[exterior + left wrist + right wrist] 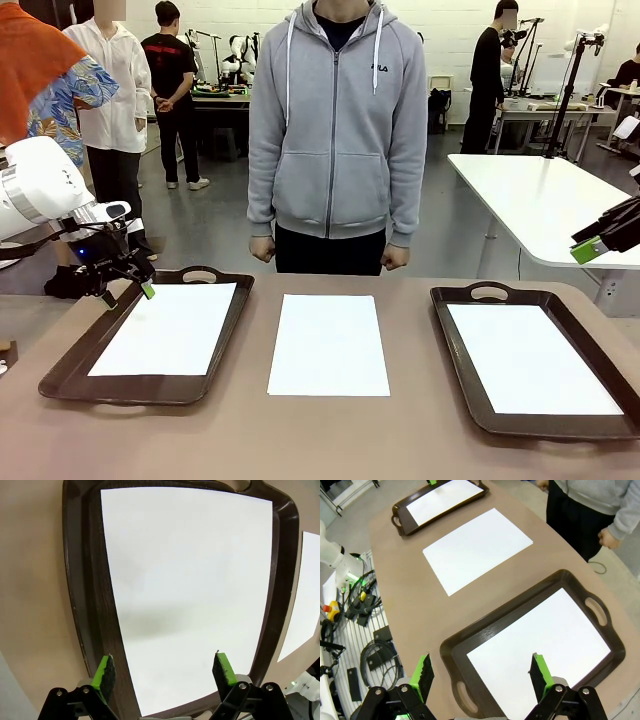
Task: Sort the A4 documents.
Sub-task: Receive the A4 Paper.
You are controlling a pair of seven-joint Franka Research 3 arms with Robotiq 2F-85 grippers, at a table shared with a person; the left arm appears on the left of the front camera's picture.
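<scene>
A tan flat bench (320,440) carries two dark brown rectangular plastic trays, well apart: the left tray (62,376) and the right tray (560,426). Each holds one white A4 paper sheet lying flat, the left sheet (168,330) and the right sheet (530,358). Between the trays, on the bare bench, lies the middle sheet (328,345) — and behind it, past the far edge, stands a person in a grey hoodie (335,130).

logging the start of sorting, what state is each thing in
left gripper, open, empty, over left tray
right gripper, open, empty
left sheet, flat in left tray
right sheet, flat in right tray
middle sheet, flat on table between trays
</scene>
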